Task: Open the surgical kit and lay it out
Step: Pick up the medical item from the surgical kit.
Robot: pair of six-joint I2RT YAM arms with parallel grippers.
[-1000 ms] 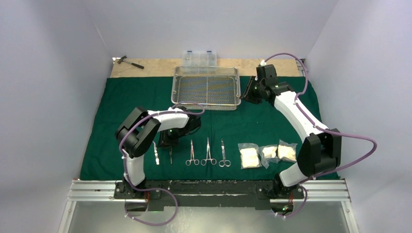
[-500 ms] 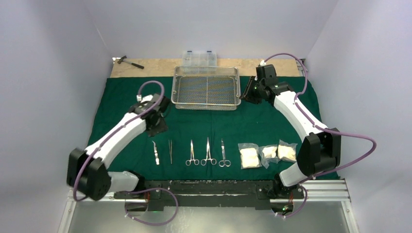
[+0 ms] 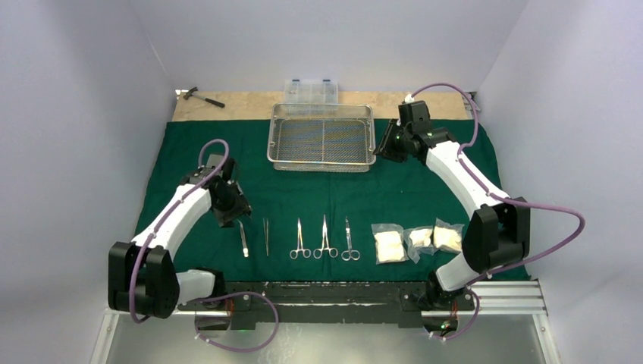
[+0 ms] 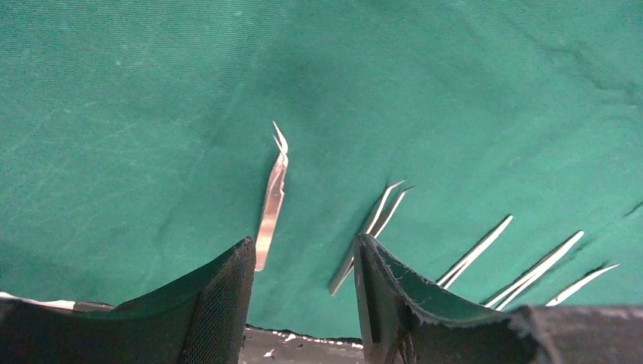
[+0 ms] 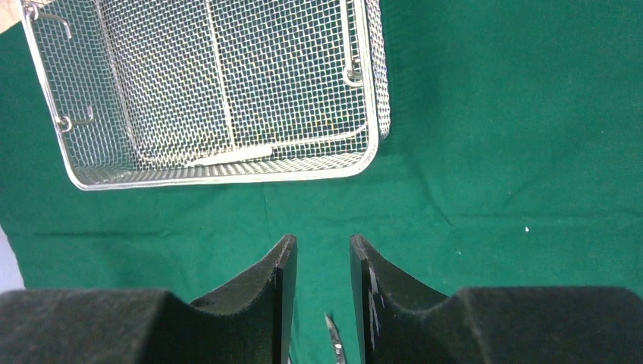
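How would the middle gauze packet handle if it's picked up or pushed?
The middle gauze packet looks soft and thin, so it is probably light and floppy. Its clear wrapper looks glossy, so it may slip in a grip. Its edges seem to meet the packets beside it, so pushing it could drag them.

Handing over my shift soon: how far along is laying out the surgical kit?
Done: the green cloth lies spread, with the wire-mesh tray toward its far edge. Two tweezers, three scissors-like instruments and three gauze packets sit in a near row. In hand: nothing. The left claw is open by the tweezers, the right claw open beside the tray. Left: apparently more handling of the tweezers.
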